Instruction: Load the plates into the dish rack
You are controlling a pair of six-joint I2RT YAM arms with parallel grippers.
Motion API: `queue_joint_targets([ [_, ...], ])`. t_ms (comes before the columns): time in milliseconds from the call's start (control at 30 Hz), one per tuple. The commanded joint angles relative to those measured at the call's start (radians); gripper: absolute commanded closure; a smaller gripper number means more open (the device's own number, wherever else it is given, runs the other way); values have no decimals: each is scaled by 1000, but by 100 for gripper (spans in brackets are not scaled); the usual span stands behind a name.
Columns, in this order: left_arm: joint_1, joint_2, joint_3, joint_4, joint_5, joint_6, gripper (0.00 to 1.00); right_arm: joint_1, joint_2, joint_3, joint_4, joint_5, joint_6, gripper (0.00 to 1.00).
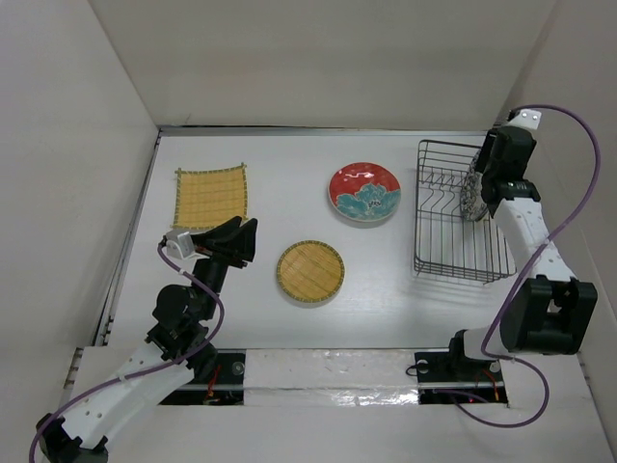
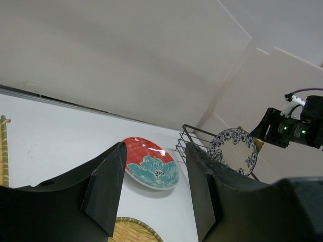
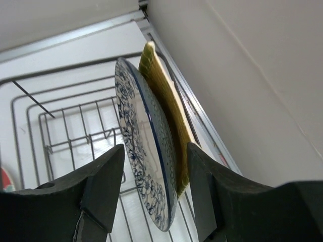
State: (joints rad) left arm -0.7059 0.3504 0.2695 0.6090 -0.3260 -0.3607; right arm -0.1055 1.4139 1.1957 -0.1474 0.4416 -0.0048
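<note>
The black wire dish rack [image 1: 453, 241] stands at the right. A blue-white patterned plate [image 3: 136, 151] stands on edge in it, with a yellow fan-shaped plate [image 3: 169, 108] close behind it. My right gripper [image 3: 155, 148] is open, its jaws on either side of these two plates; in the top view it [image 1: 482, 188] is at the rack's right side. The red plate with teal flower [image 1: 364, 192], the round yellow plate [image 1: 310, 271] and the square yellow plate [image 1: 210, 198] lie flat on the table. My left gripper [image 1: 246, 236] is open and empty above the table, left of the round yellow plate.
White walls enclose the table on the left, back and right. The rack sits close to the right wall. In the left wrist view the red plate [image 2: 151, 164], the rack [image 2: 194, 143] and the blue-white plate [image 2: 234, 150] show beyond the left gripper [image 2: 155, 151].
</note>
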Motion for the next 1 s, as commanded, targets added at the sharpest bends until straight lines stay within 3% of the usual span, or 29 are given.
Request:
queue_joint_targets([
  [0,-4,7,13,57,13,-4,53,-5,-67,76,32,-12,71,42],
  [267,-4,21,19,51,12,-3,54,156,-202,35,46,-96,199,41],
  [333,-4,28,20,49,7,-1,61,208,-243,1,49,-150,227,43],
  [400,-4,32,25,44,2,-3,68,303,-266,-65,52,-220,255,74],
  [467,-4,32,25,43,-1,-1,83,384,-293,-112,48,-247,273,100],
  [533,-4,35,25,41,-2,-4,98,510,-299,-185,49,-309,298,100],
  [633,-4,38,28,38,-7,-9,100,659,-285,-283,71,-386,350,100],
  [733,-4,42,28,38,-10,-11,100,734,-221,-364,123,-484,393,83],
  [767,-4,44,28,37,-11,-11,100,763,-170,-375,135,-506,402,68],
  [867,-4,47,30,35,-15,-6,100,800,-103,-410,173,-523,422,46],
  [967,-4,50,28,37,-24,-1,97,800,-20,-433,206,-527,436,41],
])
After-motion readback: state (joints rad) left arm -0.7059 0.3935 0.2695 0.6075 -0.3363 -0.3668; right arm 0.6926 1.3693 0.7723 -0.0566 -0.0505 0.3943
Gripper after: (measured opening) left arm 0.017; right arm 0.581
